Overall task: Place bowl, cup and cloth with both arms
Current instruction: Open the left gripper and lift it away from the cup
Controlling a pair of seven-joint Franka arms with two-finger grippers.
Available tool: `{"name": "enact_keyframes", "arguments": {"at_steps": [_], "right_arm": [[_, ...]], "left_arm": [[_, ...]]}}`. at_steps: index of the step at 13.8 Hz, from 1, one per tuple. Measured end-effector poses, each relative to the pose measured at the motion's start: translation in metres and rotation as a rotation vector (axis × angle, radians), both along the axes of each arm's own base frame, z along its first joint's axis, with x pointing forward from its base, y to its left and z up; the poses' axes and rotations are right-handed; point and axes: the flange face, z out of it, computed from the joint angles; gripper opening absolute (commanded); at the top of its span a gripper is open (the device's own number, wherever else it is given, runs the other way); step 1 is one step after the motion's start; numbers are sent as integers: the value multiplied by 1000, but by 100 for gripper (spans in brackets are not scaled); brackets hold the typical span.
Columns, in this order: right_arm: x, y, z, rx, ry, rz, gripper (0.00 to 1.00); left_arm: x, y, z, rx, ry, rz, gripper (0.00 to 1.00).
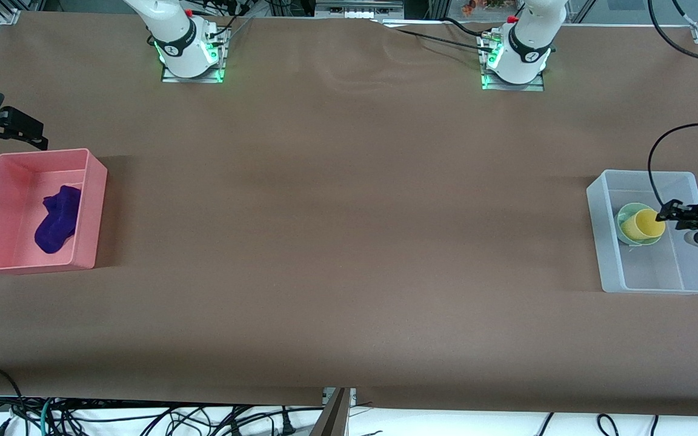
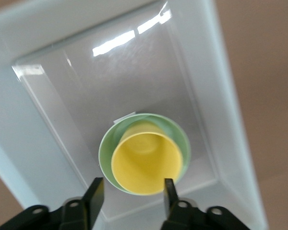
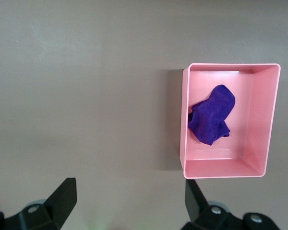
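Cup nested in bowl inside the clear bin, cloth in the pink bin

The left claw hangs over the clear bin at the left arm's end of the worktop, its fingers parted with one on each side of the yellow cup's rim and neither visibly pressing on it; the cup sits tilted inside the pale green bowl, which rests on the bin's floor. The right claw hangs with its jaws spread wide and nothing between them, up over the worktop near the pink bin at the right arm's end; the purple-blue cloth lies crumpled on that bin's floor, well apart from this claw
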Motion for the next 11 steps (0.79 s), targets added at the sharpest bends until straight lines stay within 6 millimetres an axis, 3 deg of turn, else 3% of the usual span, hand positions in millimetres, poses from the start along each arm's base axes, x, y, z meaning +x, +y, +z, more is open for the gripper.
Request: {"name": "enact_keyframes", "arguments": {"at_steps": [2,6,8,11], "right_arm": [[0,0,0,0,0,1,100],[0,1,0,0,0,2,100],[0,1,0,0,0,2,100],[0,2,0,0,0,3,100]], "left_arm": [[11,-42,57,1,-13,-32,100],[19,-159,157,-20,-13,39,100],[18,-207,192,-14,1,92,100],[13,-263,223,15,-18,122,100]]}}
